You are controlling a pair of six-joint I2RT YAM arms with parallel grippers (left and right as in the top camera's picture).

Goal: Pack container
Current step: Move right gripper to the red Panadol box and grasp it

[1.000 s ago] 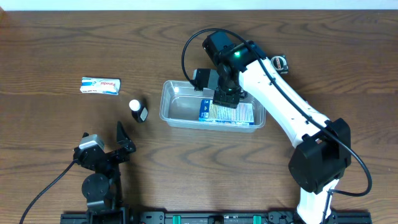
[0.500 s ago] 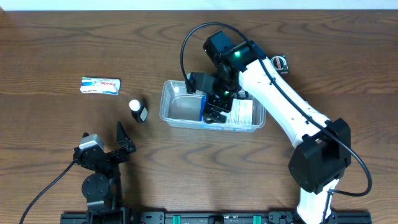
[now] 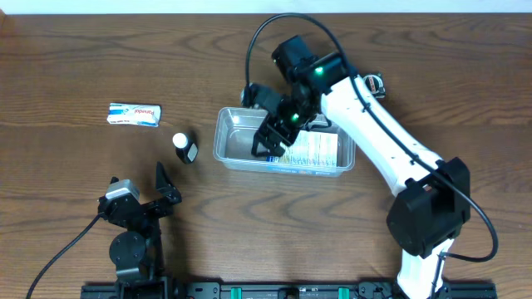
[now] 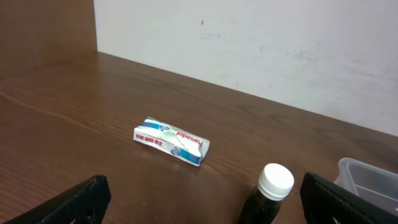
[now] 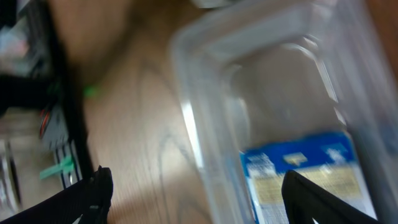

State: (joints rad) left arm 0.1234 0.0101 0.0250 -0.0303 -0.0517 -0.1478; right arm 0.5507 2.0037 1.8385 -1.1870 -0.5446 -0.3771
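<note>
The clear container (image 3: 234,143) sits mid-table with a blue-and-white packet (image 3: 312,152) lying flat in its right half; the packet (image 5: 305,171) and the tub's rim (image 5: 189,124) show blurred in the right wrist view. My right gripper (image 3: 270,137) is open and empty above the tub's middle. A white-and-blue packet (image 3: 134,115) lies at the left, also in the left wrist view (image 4: 171,140). A dark bottle with a white cap (image 3: 184,147) stands left of the tub, close before my left gripper (image 4: 205,202). My left gripper (image 3: 162,193) is open and empty near the front edge.
The right arm (image 3: 374,124) reaches from the front right over the tub. A small tape measure (image 3: 376,83) lies behind the arm. A pale wall (image 4: 249,43) bounds the table's far side in the left wrist view.
My right gripper has let go of the blue-and-white packet, which now lies in the tub, and has swung left and turned over the tub's middle. The left arm has not moved.
</note>
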